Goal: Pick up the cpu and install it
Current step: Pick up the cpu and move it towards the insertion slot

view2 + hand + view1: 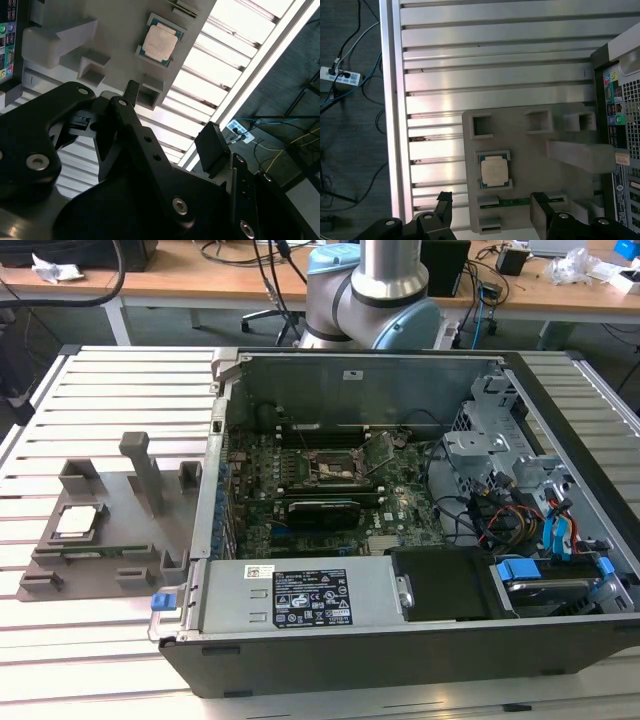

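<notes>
The cpu (80, 522) is a small silvery square lying flat in a pocket of a grey holder (110, 545) on the slatted table, at the exterior view's left of the open computer case. Both wrist views look down on the cpu (494, 171) (159, 42) from well above. My gripper (492, 212) (172, 120) is open, with nothing between its black fingers (443, 206). It hangs over the holder (520, 130), apart from the chip. The motherboard's square black socket (330, 468) lies inside the case.
The open case (400, 540) has a power supply (300, 595) in front and drive cages with cables at the right. A small green tilted board (378, 448) stands by the socket. The holder has an upright post (145, 465). The case's rear panel (620, 100) borders the holder.
</notes>
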Controlling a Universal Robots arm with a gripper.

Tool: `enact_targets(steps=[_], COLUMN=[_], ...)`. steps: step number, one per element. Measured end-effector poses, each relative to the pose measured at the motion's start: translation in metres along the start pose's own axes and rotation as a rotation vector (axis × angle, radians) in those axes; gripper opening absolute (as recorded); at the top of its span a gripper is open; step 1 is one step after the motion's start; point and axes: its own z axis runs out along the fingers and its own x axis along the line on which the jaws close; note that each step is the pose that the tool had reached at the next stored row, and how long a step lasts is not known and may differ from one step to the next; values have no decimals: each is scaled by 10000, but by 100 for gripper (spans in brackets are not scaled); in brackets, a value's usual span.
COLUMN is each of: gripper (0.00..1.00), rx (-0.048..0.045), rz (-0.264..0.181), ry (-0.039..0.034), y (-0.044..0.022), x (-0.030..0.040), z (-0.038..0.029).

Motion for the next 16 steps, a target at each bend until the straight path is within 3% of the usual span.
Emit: enact_targets(steps=[16], gripper=[72], rx=[0], rz=[0], ry=[0], y=[-3], x=[2], z=[87])
